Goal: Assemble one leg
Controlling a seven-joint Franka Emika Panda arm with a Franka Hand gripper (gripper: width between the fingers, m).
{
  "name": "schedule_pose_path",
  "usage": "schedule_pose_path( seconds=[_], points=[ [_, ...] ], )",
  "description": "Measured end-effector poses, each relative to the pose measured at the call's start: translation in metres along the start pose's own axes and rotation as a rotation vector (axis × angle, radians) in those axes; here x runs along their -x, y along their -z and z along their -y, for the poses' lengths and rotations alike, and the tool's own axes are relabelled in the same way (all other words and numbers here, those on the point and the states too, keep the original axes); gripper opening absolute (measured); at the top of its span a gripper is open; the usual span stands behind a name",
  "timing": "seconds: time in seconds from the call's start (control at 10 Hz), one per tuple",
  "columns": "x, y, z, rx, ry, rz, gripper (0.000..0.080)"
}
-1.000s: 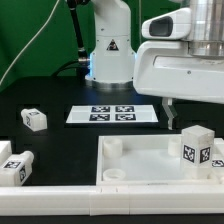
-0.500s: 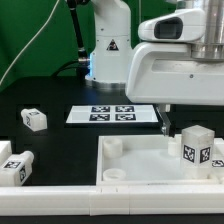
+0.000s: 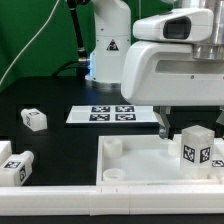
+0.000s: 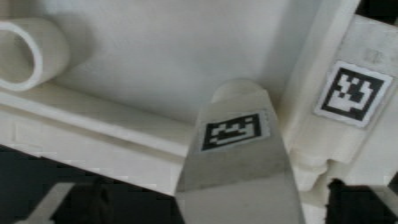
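A white leg (image 3: 195, 150) with tags stands upright at the right end of the large white tray-like piece (image 3: 140, 160). Two more legs lie on the black table at the exterior view's left, one farther back (image 3: 33, 118) and one nearer (image 3: 12, 166). My gripper (image 3: 166, 122) hangs over the tray's far edge, astride the upright leg, with one dark finger showing. In the wrist view my gripper (image 4: 205, 215) looks open, with dark fingers (image 4: 340, 200) wide apart. Between them is the upright leg's shaded tagged face (image 4: 233, 133), beside a separate piece's lit tagged face (image 4: 356, 95). A round corner socket (image 4: 36, 55) shows.
The marker board (image 3: 113, 114) lies on the table behind the tray. A long white wall (image 3: 60, 192) runs along the front. The arm's base (image 3: 108, 50) stands at the back.
My gripper has moved a little toward the exterior view's left and slightly lower. The legs and the tray have not moved.
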State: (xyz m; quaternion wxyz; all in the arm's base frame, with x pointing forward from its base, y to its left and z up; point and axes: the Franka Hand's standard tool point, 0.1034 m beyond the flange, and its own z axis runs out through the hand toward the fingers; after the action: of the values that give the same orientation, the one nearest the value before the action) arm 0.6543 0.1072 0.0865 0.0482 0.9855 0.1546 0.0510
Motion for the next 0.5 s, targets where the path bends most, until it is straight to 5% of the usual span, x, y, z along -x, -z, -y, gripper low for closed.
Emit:
schedule_pose_path(
  seconds=[0.2, 0.5],
  points=[
    [0.0000, 0.0000, 0.0000, 0.000, -0.018, 0.000, 0.0282],
    [-0.0003, 0.0002, 0.0005, -0.001, -0.091, -0.001, 0.0285]
  ],
)
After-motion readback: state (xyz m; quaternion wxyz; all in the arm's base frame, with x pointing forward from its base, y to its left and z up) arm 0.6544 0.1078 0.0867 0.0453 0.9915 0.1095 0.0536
